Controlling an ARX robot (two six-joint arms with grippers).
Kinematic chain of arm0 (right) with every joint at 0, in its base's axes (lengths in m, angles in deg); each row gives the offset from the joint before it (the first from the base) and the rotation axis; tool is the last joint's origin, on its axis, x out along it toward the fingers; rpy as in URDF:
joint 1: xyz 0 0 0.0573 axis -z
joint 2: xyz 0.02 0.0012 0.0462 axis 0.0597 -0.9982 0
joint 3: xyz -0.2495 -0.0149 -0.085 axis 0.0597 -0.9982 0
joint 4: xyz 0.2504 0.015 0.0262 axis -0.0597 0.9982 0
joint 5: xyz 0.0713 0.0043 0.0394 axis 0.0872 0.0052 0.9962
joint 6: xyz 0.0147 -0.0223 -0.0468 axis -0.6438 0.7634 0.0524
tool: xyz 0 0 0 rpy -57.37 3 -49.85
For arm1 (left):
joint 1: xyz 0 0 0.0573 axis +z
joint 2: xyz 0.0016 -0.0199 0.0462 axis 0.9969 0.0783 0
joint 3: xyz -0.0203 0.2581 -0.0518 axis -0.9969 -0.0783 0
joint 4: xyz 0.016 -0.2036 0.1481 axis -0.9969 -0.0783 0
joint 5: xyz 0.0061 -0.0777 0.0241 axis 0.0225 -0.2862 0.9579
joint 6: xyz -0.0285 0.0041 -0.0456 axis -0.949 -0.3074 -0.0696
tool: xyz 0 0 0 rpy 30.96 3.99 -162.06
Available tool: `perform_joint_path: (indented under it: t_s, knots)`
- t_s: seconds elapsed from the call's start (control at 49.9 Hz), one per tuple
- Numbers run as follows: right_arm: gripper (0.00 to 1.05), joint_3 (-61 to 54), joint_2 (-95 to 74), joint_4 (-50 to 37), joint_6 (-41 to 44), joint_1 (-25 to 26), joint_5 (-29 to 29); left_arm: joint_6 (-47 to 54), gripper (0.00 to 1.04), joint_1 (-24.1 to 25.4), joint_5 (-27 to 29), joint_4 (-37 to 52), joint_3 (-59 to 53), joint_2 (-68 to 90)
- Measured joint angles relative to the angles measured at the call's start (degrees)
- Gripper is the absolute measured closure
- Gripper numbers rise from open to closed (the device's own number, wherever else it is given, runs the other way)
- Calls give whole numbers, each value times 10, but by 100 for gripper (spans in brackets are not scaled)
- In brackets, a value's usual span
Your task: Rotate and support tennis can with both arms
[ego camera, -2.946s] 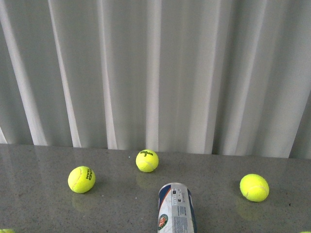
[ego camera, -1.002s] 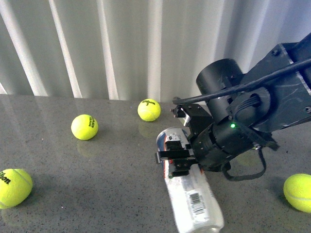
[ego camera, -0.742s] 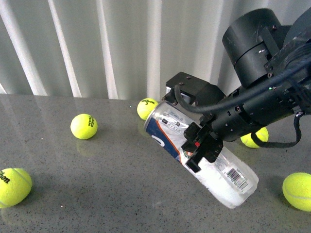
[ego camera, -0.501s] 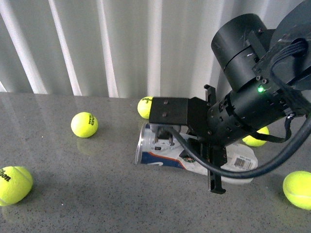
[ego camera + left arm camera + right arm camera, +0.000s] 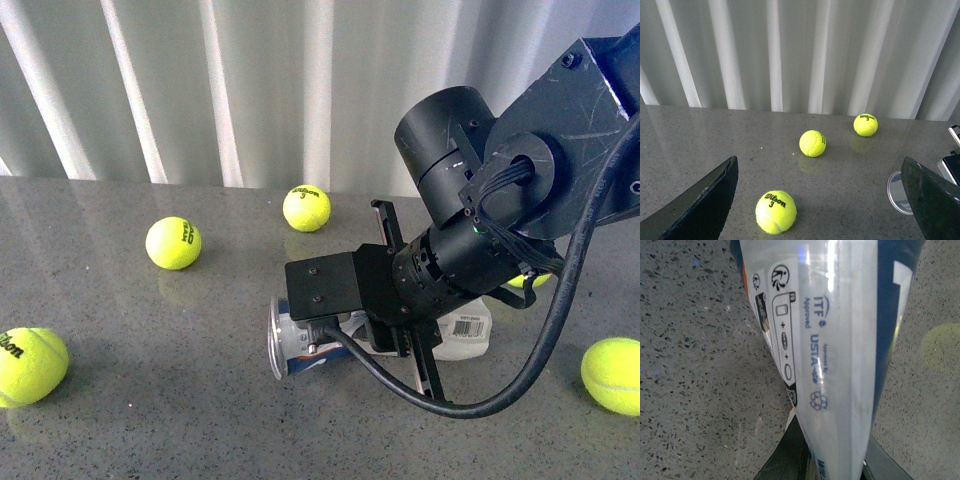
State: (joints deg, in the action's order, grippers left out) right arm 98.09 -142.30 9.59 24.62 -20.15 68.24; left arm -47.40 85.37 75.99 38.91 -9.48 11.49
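The tennis can (image 5: 298, 352) lies crosswise just above the grey table, its silver rim to the left and its clear end (image 5: 464, 331) to the right. My right gripper (image 5: 400, 335) is shut on the can's middle and hides most of the label. In the right wrist view the can (image 5: 840, 340) fills the picture, pinched between the dark jaws of the right gripper (image 5: 832, 460). My left gripper (image 5: 820, 210) is open and empty, with its fingers (image 5: 705, 200) spread wide. It faces the can's rim (image 5: 900, 192) from a distance. The left arm does not show in the front view.
Loose yellow tennis balls lie on the table: one at the back (image 5: 306, 207), one left of it (image 5: 173, 243), one at the near left (image 5: 30, 365), one at the near right (image 5: 612, 375). A ball (image 5: 775, 211) lies on the table beyond the left fingers. White curtain hangs behind the table.
My right arm came in, closed on the can, lifted it and swung it from pointing away to lying crosswise, rim leftward. Since half a second ago it has sunk slightly lower and nearer.
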Motion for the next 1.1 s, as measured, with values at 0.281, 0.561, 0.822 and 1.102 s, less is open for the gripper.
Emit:
perform_joint_path:
  t_s: [0.281, 0.561, 0.822, 1.102]
  knots:
    - [63, -14, 1, 5, -38, -1, 31, 0, 7, 0, 0, 0, 0, 0]
    - [13, -35, 22, 7, -67, 4, 47, 0, 7, 0, 0, 0, 0, 0]
    - [7, -53, 63, 9, -97, 7, 70, 0, 7, 0, 0, 0, 0, 0]
    - [7, -78, 134, 7, -188, 12, 127, 0, 7, 0, 0, 0, 0, 0]
